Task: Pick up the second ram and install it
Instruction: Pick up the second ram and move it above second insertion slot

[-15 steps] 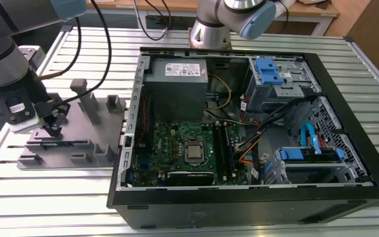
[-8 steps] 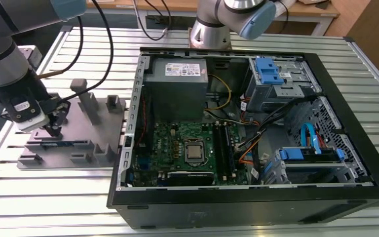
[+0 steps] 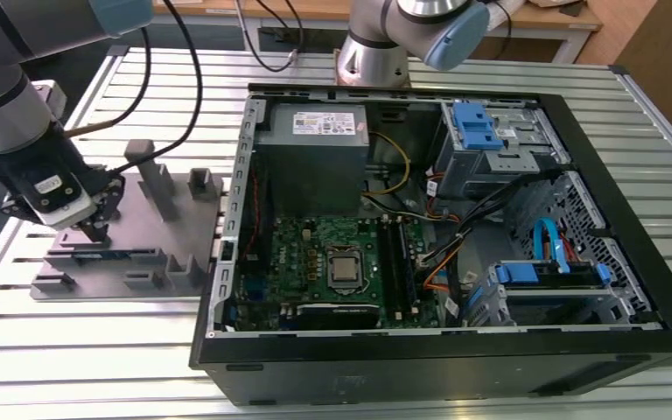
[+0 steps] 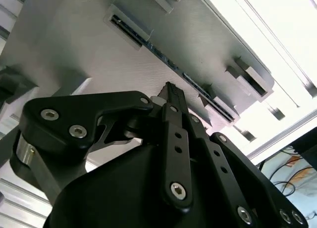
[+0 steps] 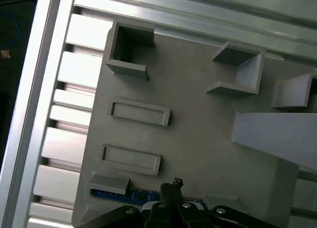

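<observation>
The second ram [image 3: 105,255] lies on edge in a low slot of the grey tray [image 3: 102,285] at the exterior view's left. It shows as a thin dark strip [image 4: 163,57] in the second wrist view and as a blue-edged strip [image 5: 131,194] in the first wrist view. My gripper [image 3: 94,233] hangs just over the ram's middle, fingertips [image 4: 168,89] drawn together above the strip with nothing between them. In the first wrist view the gripper [image 5: 172,184] tip sits right at the ram's slot. The tray [image 5: 198,114] has upright posts and empty pockets.
An open computer case [image 3: 616,350] lies flat at the exterior view's right, with its motherboard [image 3: 312,254], a square silver chip [image 3: 345,269] and dark memory slots [image 3: 397,262]. A second arm's base [image 3: 371,57] stands behind it. Tall tray posts [image 3: 150,171] rise near my wrist.
</observation>
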